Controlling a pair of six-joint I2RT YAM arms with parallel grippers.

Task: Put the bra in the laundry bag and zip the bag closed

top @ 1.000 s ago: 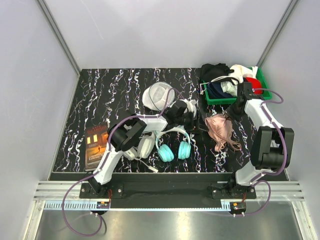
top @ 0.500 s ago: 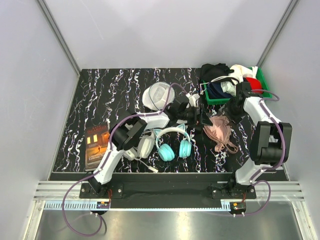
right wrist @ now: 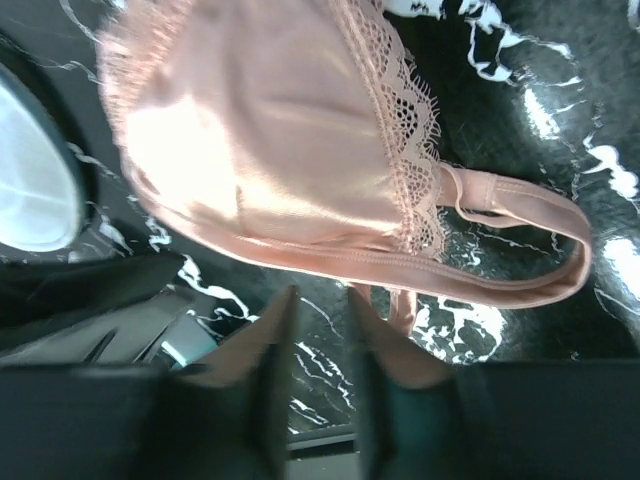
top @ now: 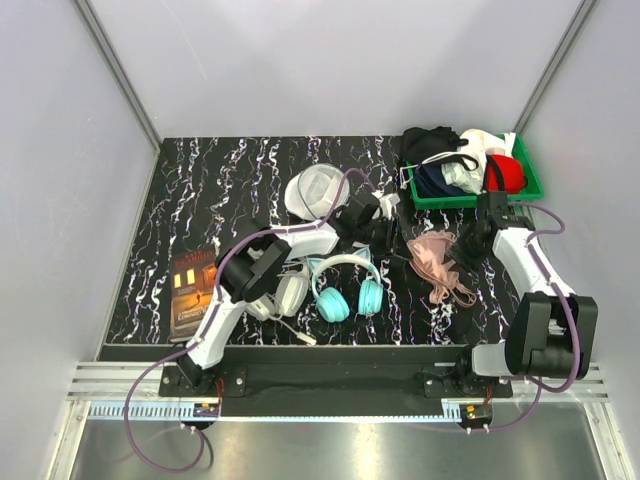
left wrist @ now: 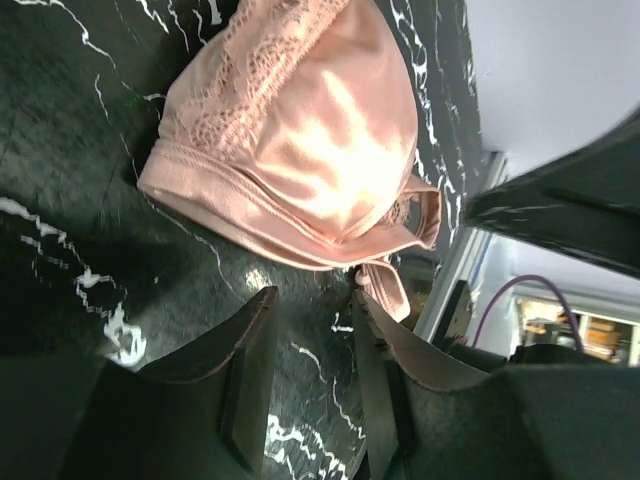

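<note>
Currently, the bra is laid on the table between the left fingers and right fingers, just ahead of each; both pairs are seen slightly parted and empty.

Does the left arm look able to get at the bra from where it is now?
Probably yes. The left gripper faces the bra with jaws open and only bare table between them. The right gripper sits at the bra's opposite side.

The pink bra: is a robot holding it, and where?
No, nothing is held. The bra lies loose on the table, just beyond the left fingers and the right fingers, both empty.
</note>
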